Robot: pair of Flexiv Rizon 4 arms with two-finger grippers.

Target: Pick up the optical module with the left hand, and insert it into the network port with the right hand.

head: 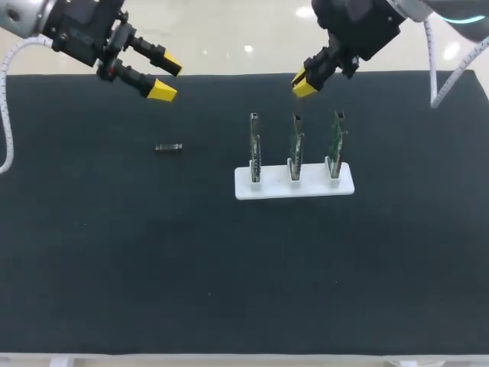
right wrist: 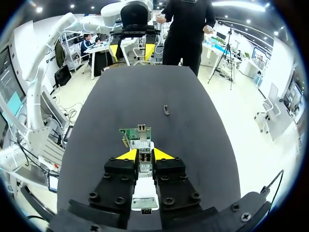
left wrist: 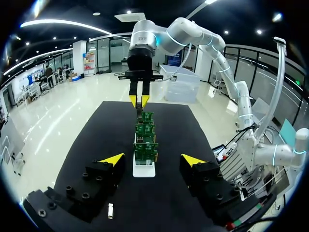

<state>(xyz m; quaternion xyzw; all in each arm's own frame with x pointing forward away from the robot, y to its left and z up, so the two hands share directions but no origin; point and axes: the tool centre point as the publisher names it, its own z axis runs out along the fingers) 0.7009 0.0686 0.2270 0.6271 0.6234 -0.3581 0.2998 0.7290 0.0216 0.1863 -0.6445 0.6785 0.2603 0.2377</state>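
The optical module (head: 168,147), a small dark metal bar, lies flat on the black mat left of the middle. My left gripper (head: 166,79) hangs above and behind it, open and empty. In the left wrist view the module (left wrist: 110,210) lies under that gripper (left wrist: 153,159), beside one finger. Three green port boards (head: 294,145) stand upright in a white holder (head: 244,187). My right gripper (head: 302,82) hovers behind the boards, its yellow tips only narrowly apart with a small thing between them. In the right wrist view the boards (right wrist: 136,135) lie just ahead of that gripper (right wrist: 145,154), and the module (right wrist: 166,109) lies farther off.
The black mat (head: 114,267) covers the whole table, with wide bare stretches in front of the holder and at both sides. A white cable (head: 6,115) hangs from the left arm at the mat's left edge.
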